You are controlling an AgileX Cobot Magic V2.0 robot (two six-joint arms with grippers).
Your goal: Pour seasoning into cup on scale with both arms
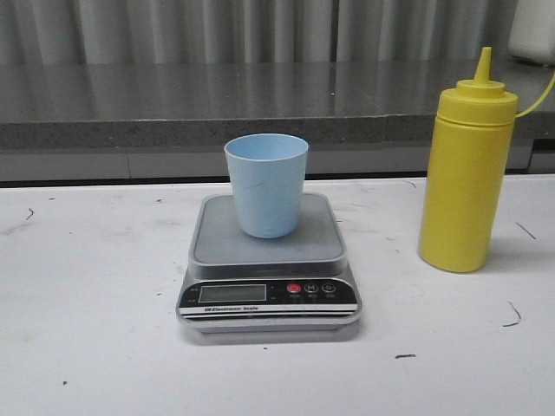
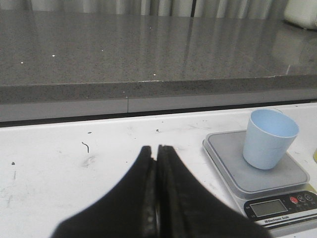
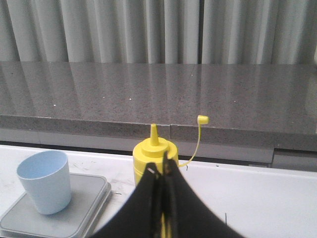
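The pale blue cup (image 1: 266, 184) stands upright on the grey scale (image 1: 268, 260) at the table's middle. The yellow seasoning bottle (image 1: 466, 173) stands upright to the right of the scale, its nozzle uncapped and the small cap hanging on a thin tether. No gripper shows in the front view. In the left wrist view my left gripper (image 2: 154, 148) is shut and empty, over the table left of the scale (image 2: 257, 171) and cup (image 2: 269, 139). In the right wrist view my right gripper (image 3: 161, 171) is shut and empty, in front of the bottle (image 3: 151, 153), apart from it; the cup (image 3: 45, 181) stands to one side.
A grey stone ledge (image 1: 217, 104) runs along the back of the white table (image 1: 87, 329), with a pale curtain behind it. A white object (image 1: 533, 30) sits on the ledge at the far right. The table has small dark marks.
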